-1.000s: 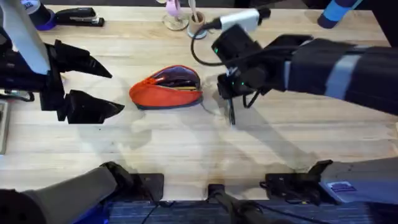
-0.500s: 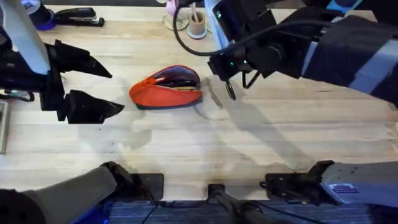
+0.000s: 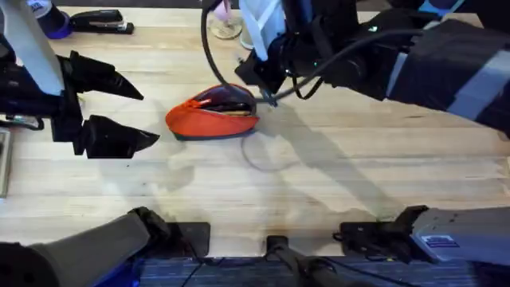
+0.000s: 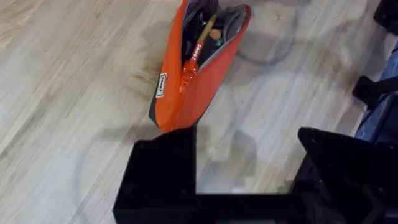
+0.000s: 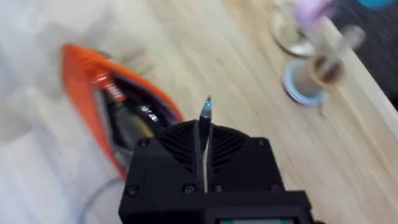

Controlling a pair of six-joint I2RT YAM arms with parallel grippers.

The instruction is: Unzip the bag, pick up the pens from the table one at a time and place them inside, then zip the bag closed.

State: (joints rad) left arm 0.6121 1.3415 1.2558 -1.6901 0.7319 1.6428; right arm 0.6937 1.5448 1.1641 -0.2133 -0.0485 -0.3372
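The left hand (image 3: 119, 112) hangs spread and empty near the bench's (image 3: 319, 183) left edge, well apart from the bag (image 3: 213, 114). The bag lies mid-bench toward the far edge, unzipped, long axis running left to right. Just past its right end, the right hand (image 3: 267, 94) pinches a pen (image 5: 205, 134), tip pointing past the opening; it is the nearer arm.

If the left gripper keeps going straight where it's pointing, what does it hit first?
Probably the bag. The left gripper is open and aimed across the table at the bag's near end, with bare wood between them. Its height relative to the bag is unclear, so it could pass over.
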